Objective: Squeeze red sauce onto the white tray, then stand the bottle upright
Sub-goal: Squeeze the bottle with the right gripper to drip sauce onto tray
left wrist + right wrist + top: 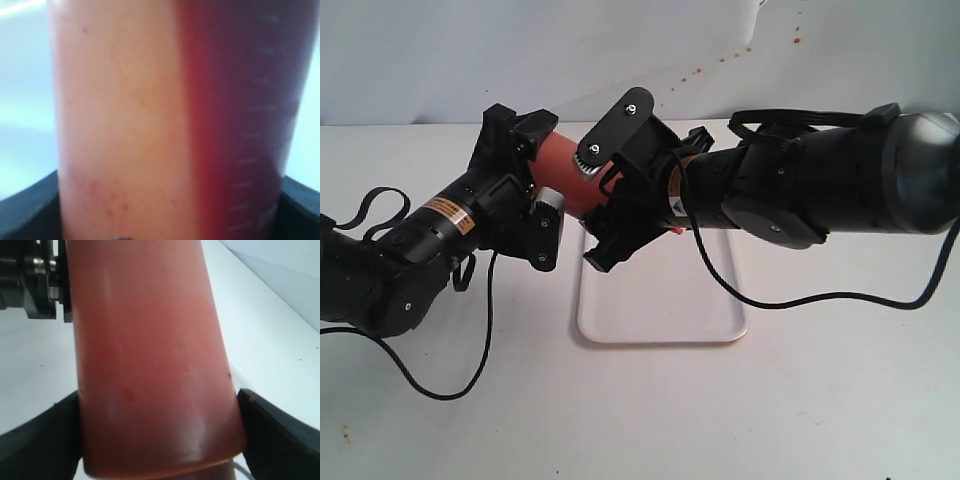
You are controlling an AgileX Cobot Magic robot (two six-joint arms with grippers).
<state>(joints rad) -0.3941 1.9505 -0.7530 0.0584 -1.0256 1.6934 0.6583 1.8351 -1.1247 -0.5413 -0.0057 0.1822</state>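
Observation:
The bottle (563, 165) lies roughly level in the air above the far end of the white tray (660, 305), held from both sides. My left gripper (535, 188) is shut on its body, and the right gripper (615, 185) is shut on it beside the left. The left wrist view is filled by the bottle (125, 125), with red sauce (235, 125) dark along one side. In the right wrist view the bottle (150, 355) sits between black fingers (40, 440). Cap and nozzle are hidden. A bit of red sauce shows on the visible part of the tray.
A black cable (720, 272) from the right arm hangs over the tray's right rim. Another cable (450, 392) loops on the table by the left arm. Small reddish specks (797, 40) dot the back wall.

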